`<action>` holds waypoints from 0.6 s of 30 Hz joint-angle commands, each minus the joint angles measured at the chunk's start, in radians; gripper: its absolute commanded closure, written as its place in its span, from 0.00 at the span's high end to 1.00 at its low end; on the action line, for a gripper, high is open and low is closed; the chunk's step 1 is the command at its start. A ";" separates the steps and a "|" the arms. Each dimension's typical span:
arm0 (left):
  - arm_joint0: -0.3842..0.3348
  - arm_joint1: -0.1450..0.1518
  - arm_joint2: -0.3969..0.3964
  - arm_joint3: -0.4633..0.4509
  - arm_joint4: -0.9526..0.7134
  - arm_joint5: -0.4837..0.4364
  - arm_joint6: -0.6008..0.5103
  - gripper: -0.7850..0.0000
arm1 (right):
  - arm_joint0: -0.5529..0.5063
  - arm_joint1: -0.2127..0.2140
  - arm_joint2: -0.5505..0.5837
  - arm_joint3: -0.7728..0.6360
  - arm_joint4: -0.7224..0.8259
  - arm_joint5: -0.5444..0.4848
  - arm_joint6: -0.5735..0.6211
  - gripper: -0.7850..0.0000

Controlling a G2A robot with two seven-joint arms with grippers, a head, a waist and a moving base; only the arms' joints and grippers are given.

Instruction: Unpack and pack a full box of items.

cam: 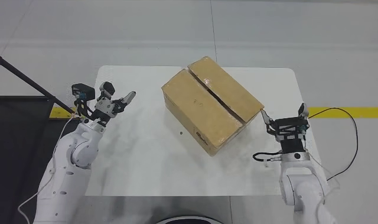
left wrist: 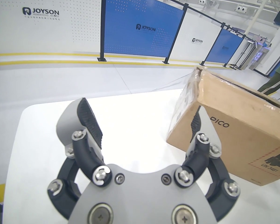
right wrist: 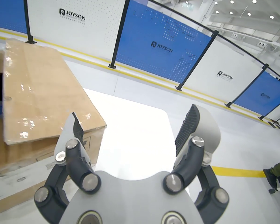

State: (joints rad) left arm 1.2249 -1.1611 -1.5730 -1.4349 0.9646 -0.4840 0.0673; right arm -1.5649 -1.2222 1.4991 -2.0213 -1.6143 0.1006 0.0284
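Top view: the cardboard box point(cam: 211, 104) sits askew on the far middle of the white surface point(cam: 142, 165), flaps folded down with a seam along its top. The left tool point(cam: 120, 91) is near the surface's left edge, jaws spread and empty, well apart from the box. The right tool point(cam: 283, 112) is by the right edge, near the box's corner, also spread and empty.

Left wrist view: the left tool point(left wrist: 141, 106) gapes over bare surface point(left wrist: 49, 117), with the box point(left wrist: 235, 127) beside it.

Right wrist view: the right tool point(right wrist: 134, 111) stands open, one finger point(right wrist: 75, 127) close to the box point(right wrist: 37, 89); a dark gap shows between its flaps.
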 commanded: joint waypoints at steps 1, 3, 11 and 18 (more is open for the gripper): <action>-0.038 -0.001 0.013 0.046 0.017 -0.011 0.018 1.00 | -0.013 0.001 0.003 -0.034 -0.012 -0.012 -0.004 1.00; -0.068 -0.001 0.024 0.081 0.036 -0.025 0.030 1.00 | -0.024 0.001 0.003 -0.060 -0.023 -0.020 -0.005 1.00; -0.080 0.000 0.028 0.094 0.045 -0.030 0.030 1.00 | -0.038 0.000 -0.001 -0.089 -0.040 -0.028 0.002 1.00; -0.080 0.000 0.028 0.094 0.045 -0.030 0.030 1.00 | -0.038 0.000 -0.001 -0.089 -0.040 -0.028 0.002 1.00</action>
State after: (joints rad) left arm 1.1449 -1.1614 -1.5447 -1.3411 1.0094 -0.5135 0.0976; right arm -1.6032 -1.2224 1.4978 -2.1106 -1.6540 0.0728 0.0306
